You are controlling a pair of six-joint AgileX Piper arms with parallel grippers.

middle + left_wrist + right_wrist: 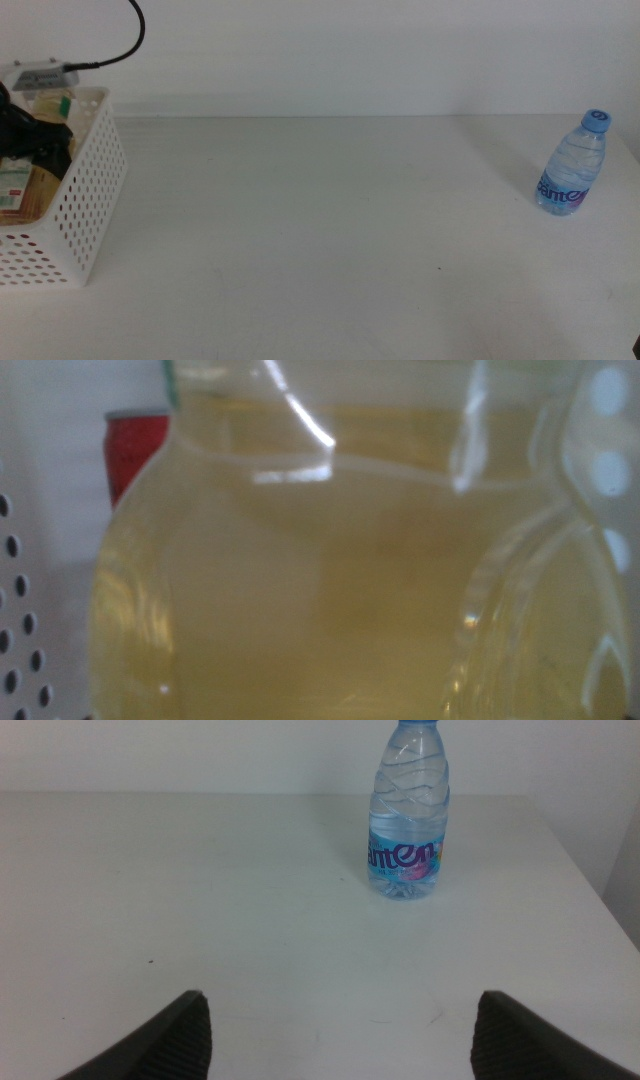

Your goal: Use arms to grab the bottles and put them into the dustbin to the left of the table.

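Note:
The white perforated dustbin (90,190) stands at the table's left edge. My left gripper (35,140) is a dark mass over its inside, closed on the yellow juice bottle (25,190). In the left wrist view that yellow bottle (330,580) fills the picture. A red can (135,450) shows behind it, and the dustbin wall (15,610) beside it. The clear blue-capped water bottle (572,165) stands upright at the far right of the table (320,230). My right gripper (340,1040) is open, well short of the water bottle (407,820).
A black cable (120,45) arcs above the dustbin from the left arm's wrist. The table's right edge (590,880) runs close beside the water bottle. A pale wall stands behind the table.

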